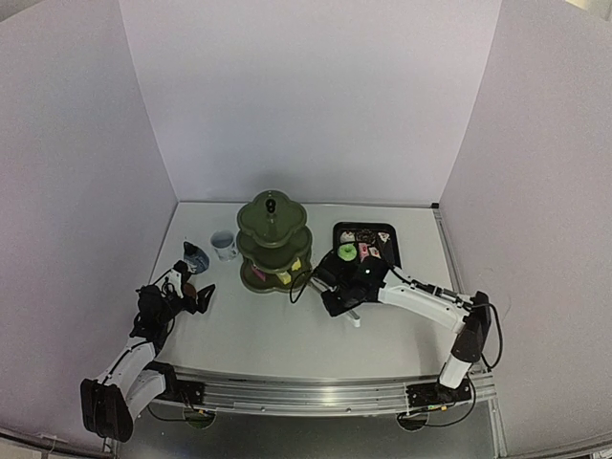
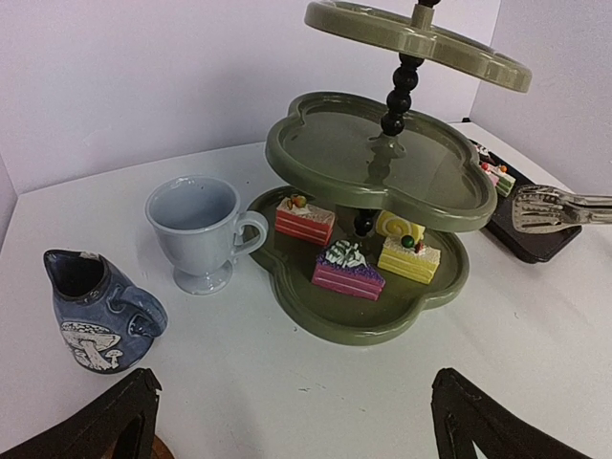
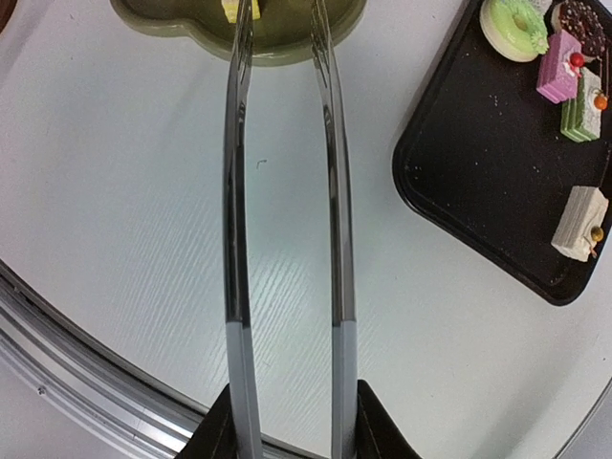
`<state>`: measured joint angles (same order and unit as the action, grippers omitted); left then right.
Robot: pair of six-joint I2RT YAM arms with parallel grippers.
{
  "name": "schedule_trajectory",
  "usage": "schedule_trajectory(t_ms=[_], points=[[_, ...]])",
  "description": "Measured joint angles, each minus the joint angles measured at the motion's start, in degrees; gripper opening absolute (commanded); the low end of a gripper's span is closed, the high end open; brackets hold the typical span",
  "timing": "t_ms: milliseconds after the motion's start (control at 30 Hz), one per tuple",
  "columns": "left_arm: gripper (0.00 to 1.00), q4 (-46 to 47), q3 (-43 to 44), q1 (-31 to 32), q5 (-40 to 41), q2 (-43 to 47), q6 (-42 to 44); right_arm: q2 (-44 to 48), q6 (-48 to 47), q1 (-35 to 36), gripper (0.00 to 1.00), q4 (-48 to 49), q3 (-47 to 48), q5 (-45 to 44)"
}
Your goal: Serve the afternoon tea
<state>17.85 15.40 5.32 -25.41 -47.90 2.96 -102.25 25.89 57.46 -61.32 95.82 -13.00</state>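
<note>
A: Status?
B: We see the left claw (image 2: 296,426) wide, empty; the right claw (image 3: 292,435) grips the tongs (image 3: 234,239).
A: Where is the stand (image 2: 373,172)?
B: On the surface (image 2: 287,382), 4 cakes (image 2: 349,270) on its bottom tier.

Right wrist view: the top edge cuts off the tips of the metal tongs (image 3: 234,191) and most of the green stand (image 3: 172,21); the right edge crops the black tray (image 3: 478,163). Top view: the cakes (image 1: 364,251) on it are too small to identify.
</note>
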Motion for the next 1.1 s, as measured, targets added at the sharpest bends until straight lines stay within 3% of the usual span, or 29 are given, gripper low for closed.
schedule_trajectory(t_ms=[200,367,800,1100], points=[[1.00,0.0,0.0,0.0,0.0,0.0,0.0,6.7,3.9,-5.3,0.32,-0.4,-6.4,0.2],[1.00,0.0,0.0,0.0,0.0,0.0,0.0,6.9,5.4,-12.4,0.32,-0.4,-6.3,-0.4],[1.00,-1.0,0.3,0.0,0.0,0.0,0.0,-8.0,-2.5,-23.3,0.34,0.1,5.7,0.1],[1.00,-1.1,0.3,0.0,0.0,0.0,0.1,-13.0,-8.3,-27.4,0.35,-0.2,10.4,2.4]])
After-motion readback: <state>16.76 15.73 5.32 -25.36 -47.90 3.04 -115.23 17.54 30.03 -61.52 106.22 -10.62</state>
